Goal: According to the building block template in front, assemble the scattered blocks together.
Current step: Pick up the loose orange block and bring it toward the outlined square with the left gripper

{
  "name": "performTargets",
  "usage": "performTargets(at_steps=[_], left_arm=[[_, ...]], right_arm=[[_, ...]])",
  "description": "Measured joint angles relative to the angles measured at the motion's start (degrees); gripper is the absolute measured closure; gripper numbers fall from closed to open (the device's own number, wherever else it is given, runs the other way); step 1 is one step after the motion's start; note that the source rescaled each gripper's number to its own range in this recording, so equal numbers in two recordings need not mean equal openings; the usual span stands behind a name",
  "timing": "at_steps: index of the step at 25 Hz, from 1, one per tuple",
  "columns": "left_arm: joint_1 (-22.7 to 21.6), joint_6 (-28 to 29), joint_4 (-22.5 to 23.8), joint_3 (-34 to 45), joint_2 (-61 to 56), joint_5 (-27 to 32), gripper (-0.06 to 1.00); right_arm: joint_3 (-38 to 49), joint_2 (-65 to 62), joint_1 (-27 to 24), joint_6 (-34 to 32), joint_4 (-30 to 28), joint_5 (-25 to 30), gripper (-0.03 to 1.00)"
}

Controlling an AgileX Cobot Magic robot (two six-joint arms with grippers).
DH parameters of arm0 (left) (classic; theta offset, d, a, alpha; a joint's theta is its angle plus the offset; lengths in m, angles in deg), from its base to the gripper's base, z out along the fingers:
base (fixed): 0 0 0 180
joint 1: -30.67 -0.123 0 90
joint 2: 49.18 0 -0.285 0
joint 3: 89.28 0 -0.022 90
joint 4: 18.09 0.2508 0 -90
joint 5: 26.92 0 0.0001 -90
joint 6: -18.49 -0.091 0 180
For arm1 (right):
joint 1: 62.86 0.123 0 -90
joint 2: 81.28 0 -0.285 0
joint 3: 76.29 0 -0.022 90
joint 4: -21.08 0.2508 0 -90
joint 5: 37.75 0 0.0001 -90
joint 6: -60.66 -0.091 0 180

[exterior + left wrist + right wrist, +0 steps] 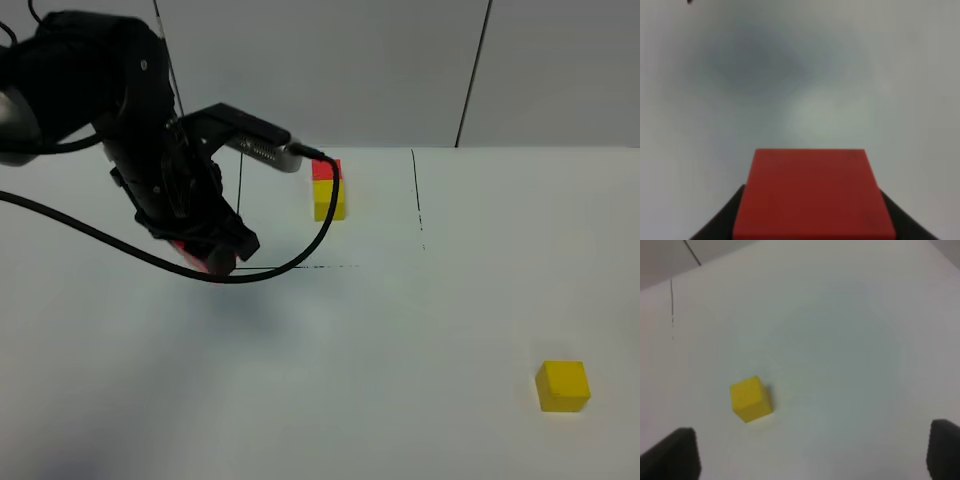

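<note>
While L fingers clamp the red cube over the worktop, left of the template, I see R fingers spread wide w/ yellow cube lying apart from them, front-right.

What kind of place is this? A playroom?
Likely a robot test lab, not a playroom: a black cabled robot arm, a plain white table marked with thin black lines, and a small matte yellow cube.

White table, grey panelled wall
</note>
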Motion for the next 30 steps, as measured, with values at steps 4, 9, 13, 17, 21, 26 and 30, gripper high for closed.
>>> performTargets(at_steps=[4,9,13,17,21,26,30], left_arm=[[0.26,-4.84,0.34,-4.71,1.84,0.04,0.94],[3.67,-10.91,5.22,-6.23,5.22,0.04,0.94],[8.82,-14.78,11.58,-6.37,8.92,0.04,0.94],[12.73,-16.96,15.31,-7.92,13.31,-0.06,0.94],[14.95,-23.18,15.58,-10.06,17.45,-0.64,0.94],[16.65,-29.11,12.85,-11.7,21.44,-4.15,0.94],[17.2,-33.08,8.57,-11.98,23.19,-7.77,0.94]], right_arm=[[0.0,0.0,0.0,0.0,0.0,0.0,0.16],[0.0,0.0,0.0,0.0,0.0,0.0,0.16],[0.0,0.0,0.0,0.0,0.0,0.0,0.16],[0.0,0.0,0.0,0.0,0.0,0.0,0.16],[0.0,0.0,0.0,0.0,0.0,0.0,0.16],[0.0,0.0,0.0,0.0,0.0,0.0,0.16],[0.0,0.0,0.0,0.0,0.0,0.0,0.16]])
